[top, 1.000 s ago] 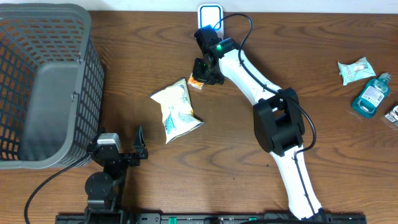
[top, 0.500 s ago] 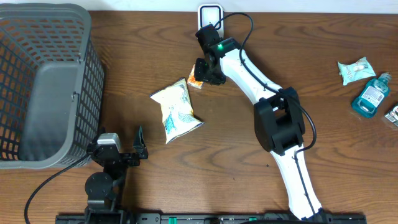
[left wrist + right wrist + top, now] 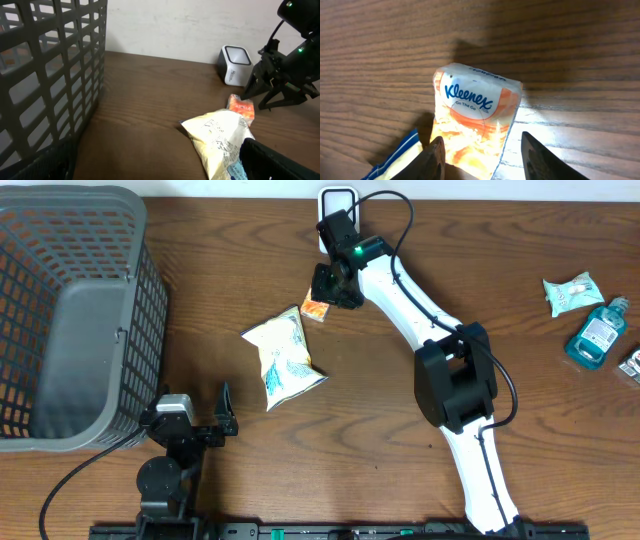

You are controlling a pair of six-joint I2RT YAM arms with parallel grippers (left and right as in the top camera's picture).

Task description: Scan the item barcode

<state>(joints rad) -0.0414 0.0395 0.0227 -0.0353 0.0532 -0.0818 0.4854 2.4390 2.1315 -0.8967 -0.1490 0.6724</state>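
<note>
Our right claw hangs over the tissues, jaws apart, seemingly not gripping. Pickup's still ahead; next we pinch, lift and present it to the scanner.

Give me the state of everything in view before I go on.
Kleenex pack: lying flat on the table, label up.
Right gripper: jaws open, either side of the pack.
Left gripper: jaws open, empty.
Chip bag: lying flat.
Basket: upright, empty.
Scanner: standing upright at the table's back edge.
</note>
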